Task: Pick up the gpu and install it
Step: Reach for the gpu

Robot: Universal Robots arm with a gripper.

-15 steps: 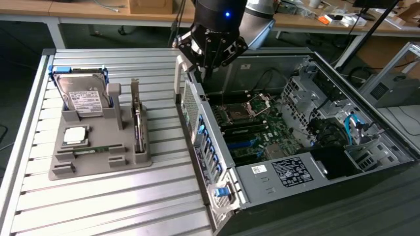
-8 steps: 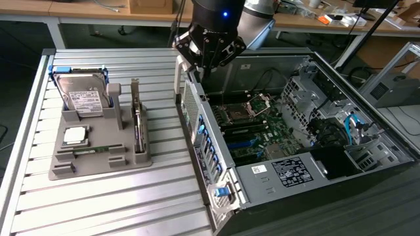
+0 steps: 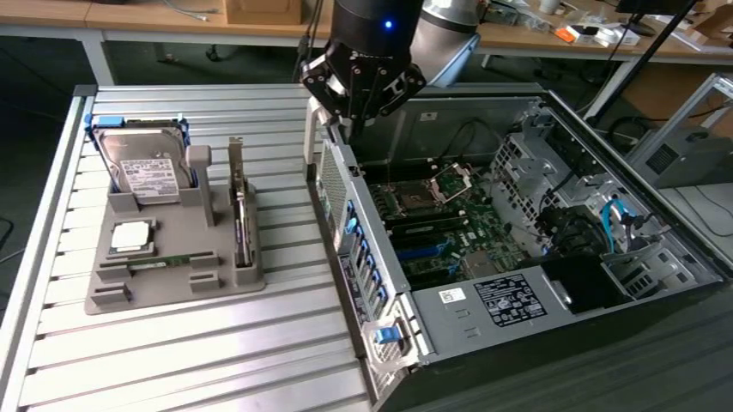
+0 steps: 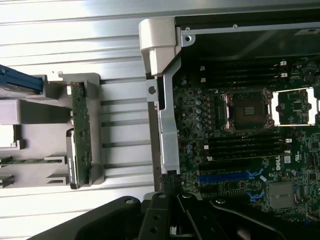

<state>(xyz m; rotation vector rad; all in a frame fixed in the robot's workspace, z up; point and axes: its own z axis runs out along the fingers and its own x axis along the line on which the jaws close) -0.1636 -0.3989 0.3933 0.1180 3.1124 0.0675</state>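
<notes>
The gpu (image 3: pixel 240 215) stands on edge in a slot of the grey holder (image 3: pixel 172 287) on the slatted table, its silver bracket end pointing up. In the wrist view the gpu (image 4: pixel 80 132) shows edge-on as a thin greenish-brown board. My gripper (image 3: pixel 350 129) hangs over the rear wall of the open computer case (image 3: pixel 343 197), to the exterior view's right of the gpu and apart from it. Its fingers are shut with nothing between them. In the wrist view the gripper (image 4: pixel 171 189) sits just above the case's grey rear rail (image 4: pixel 167 125).
The holder also carries a silver hard drive (image 3: pixel 143 172), a square processor (image 3: pixel 132 233) and a narrow green memory stick (image 3: pixel 172 260). Inside the case lie the motherboard (image 3: pixel 441 223) with its open socket (image 4: pixel 247 107), cables and a power supply (image 3: pixel 516 296). Desks stand behind.
</notes>
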